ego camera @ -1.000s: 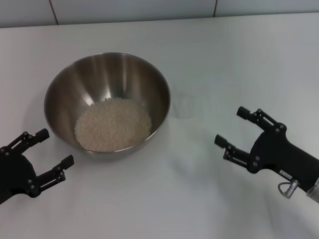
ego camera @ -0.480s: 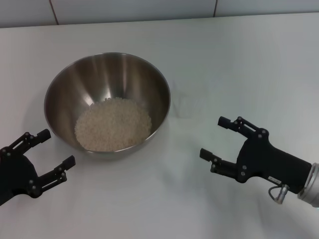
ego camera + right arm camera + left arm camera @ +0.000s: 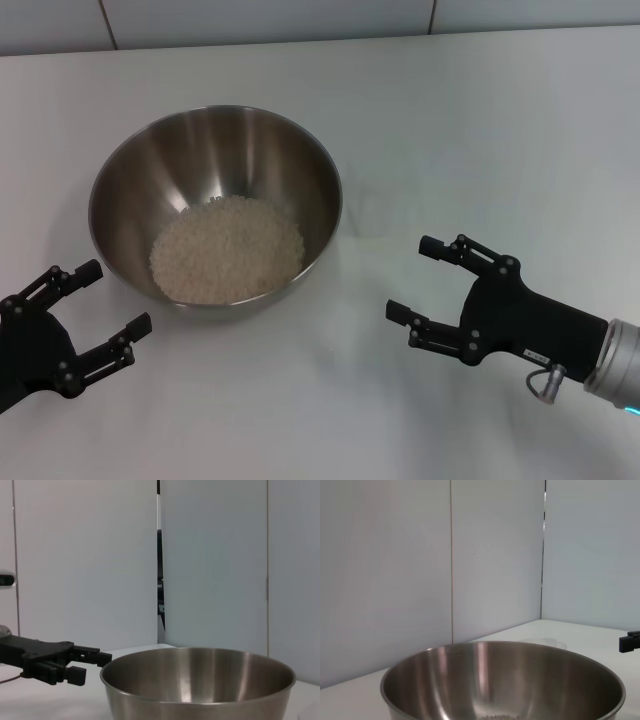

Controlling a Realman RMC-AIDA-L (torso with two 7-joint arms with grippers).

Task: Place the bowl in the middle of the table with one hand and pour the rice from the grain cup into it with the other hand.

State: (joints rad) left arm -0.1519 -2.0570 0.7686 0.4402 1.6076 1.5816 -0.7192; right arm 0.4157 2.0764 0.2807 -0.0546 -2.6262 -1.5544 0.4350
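So the bowl [image 3: 215, 205] sits on the white tabletop [image 3: 500, 120] with the rice [image 3: 226, 248] heaped inside. Grain cup [image 3: 371, 211] stands empty just right of it. Right hand [image 3: 420, 280] hovers near the cup, fingers spread, nothing between them. Left hand [image 3: 95, 300] waits front-left of the bowl, also spread and empty.

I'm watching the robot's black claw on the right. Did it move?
Yes. The right gripper, open, has slid left, closer to the shiny steel bowl, which stayed put.
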